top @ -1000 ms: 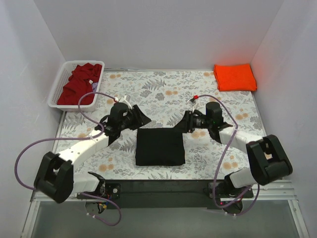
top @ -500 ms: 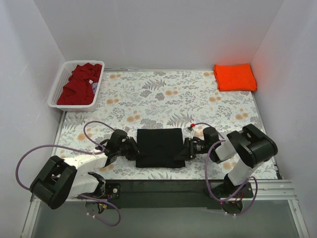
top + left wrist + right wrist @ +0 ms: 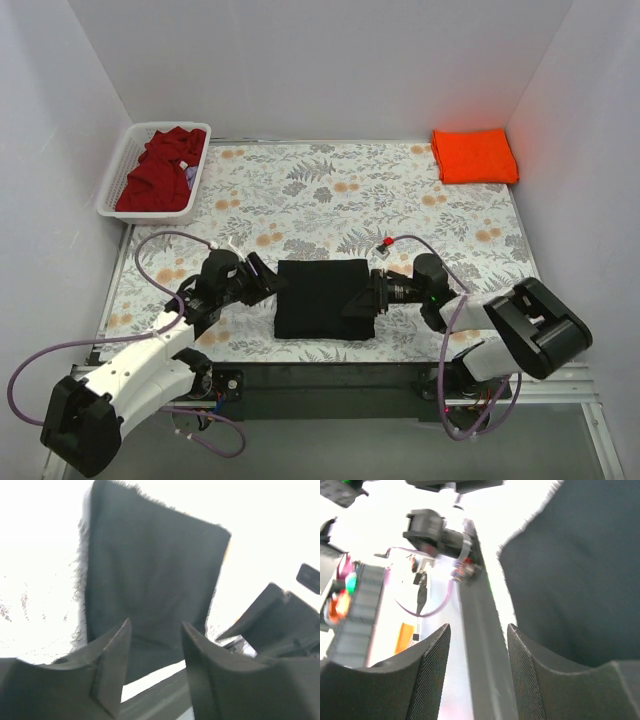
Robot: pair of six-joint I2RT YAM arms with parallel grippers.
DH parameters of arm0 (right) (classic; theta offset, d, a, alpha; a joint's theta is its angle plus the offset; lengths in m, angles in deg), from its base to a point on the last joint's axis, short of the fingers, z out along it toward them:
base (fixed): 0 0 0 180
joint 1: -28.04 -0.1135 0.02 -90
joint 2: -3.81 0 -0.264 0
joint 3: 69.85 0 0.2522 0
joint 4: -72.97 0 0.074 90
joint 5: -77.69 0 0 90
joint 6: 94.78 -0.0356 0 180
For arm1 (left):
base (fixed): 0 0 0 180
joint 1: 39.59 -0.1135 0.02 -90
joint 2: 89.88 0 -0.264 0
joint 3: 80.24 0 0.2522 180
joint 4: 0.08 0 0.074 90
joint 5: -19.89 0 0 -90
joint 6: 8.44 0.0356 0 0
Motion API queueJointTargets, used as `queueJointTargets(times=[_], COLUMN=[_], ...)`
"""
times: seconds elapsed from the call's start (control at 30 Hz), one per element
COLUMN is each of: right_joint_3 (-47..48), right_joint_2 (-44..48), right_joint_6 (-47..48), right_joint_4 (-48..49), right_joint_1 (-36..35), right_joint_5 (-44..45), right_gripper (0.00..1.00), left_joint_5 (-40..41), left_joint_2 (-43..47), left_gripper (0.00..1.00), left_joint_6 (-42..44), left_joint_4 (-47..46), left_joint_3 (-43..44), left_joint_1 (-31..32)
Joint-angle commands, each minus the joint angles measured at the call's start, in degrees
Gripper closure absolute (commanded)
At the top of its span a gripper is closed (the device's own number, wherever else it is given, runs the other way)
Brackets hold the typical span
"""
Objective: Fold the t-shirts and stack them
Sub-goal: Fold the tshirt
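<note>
A folded black t-shirt [image 3: 322,298] lies flat at the near middle of the table. My left gripper [image 3: 270,280] is open and empty just off its left edge. My right gripper [image 3: 362,299] is open, its tips over the shirt's right edge. The left wrist view shows the black shirt [image 3: 150,575] beyond the open left gripper [image 3: 155,645]. The right wrist view shows the shirt [image 3: 580,580] to the right of the open right gripper [image 3: 477,645]. A folded orange t-shirt [image 3: 474,155] lies at the far right corner. A crumpled dark red t-shirt [image 3: 160,170] fills the basket.
The white slatted basket [image 3: 118,172] stands at the far left corner. White walls close in the table on three sides. The black front rail [image 3: 320,375] runs along the near edge behind the arm bases. Purple cables loop beside both arms.
Both grippers came from the shirt's far corners down to its sides. Since then the left gripper has backed off slightly up and left. The black shirt has stayed in place.
</note>
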Motion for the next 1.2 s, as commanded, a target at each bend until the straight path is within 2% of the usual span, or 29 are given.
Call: queueJointTargets(times=[0.0, 0.1, 0.13, 0.27, 0.33, 0.43, 0.57, 0.67, 0.73, 0.77, 0.87, 1.0, 1.17], right_joint_3=[7.71, 13.51, 14.93, 20.56, 22.49, 22.85, 22.06, 22.15, 22.67, 22.94, 25.48, 26.89, 27.86], right_joint_2=[5.43, 3.43, 0.37, -11.23, -17.03, -32.12, -42.61, -43.69, -42.29, -40.2, -36.85, -35.87, -26.31], right_joint_6=[-2.07, -3.04, -3.05, -5.58, -7.26, -14.01, -22.28, -23.53, -19.95, -17.83, -8.69, -5.33, -1.56], right_joint_4=[-5.87, -5.69, -5.6, -0.44, 4.58, 14.33, 20.49, 19.89, 16.3, 8.97, -4.23, -5.43, -9.73], right_joint_1=[-6.27, -11.54, -13.99, -19.02, -20.16, -20.87, -20.61, -20.26, -20.34, -20.34, -20.17, -18.85, -17.53], right_joint_5=[5.81, 8.01, 8.28, 7.23, 6.44, 5.38, 5.29, 5.38, 6.16, 6.78, 9.42, 9.51, 8.89], right_gripper=[0.44, 0.42, 0.42, 0.42, 0.43, 0.44, 0.47, 0.47, 0.47, 0.47, 0.47, 0.48, 0.47], left_joint_5=[8.49, 15.78, 19.63, 25.97, 27.48, 27.49, 27.84, 26.18, 23.98, 23.45, 23.18, 22.57, 20.2], left_joint_2=[3.82, 5.5, 6.03, 8.84, 10.33, 13.41, 13.07, 11.92, 10.87, 10.26, 8.58, 7.97, 7.18], left_gripper=[0.51, 0.44, 0.39, 0.33, 0.33, 0.33, 0.33, 0.33, 0.33, 0.33, 0.33, 0.33, 0.33], left_joint_6=[6.75, 11.94, 14.39, 19.23, 20.04, 19.77, 20.3, 20.48, 20.3, 20.3, 20.65, 20.48, 19.34], left_joint_4=[8.35, 11.25, 11.78, 12.14, 11.44, 9.33, 8.89, 8.8, 7.92, 7.66, 7.31, 7.31, 7.13], left_joint_3=[6.82, 11.12, 12.09, 14.04, 13.08, 10.18, 10.61, 10.79, 10.7, 10.61, 11.05, 10.88, 10.35], left_joint_1=[-0.43, -0.52, -0.52, -0.52, -0.43, -0.52, -0.52, -0.52, -0.52, -0.52, -0.52, -0.52, -0.52])
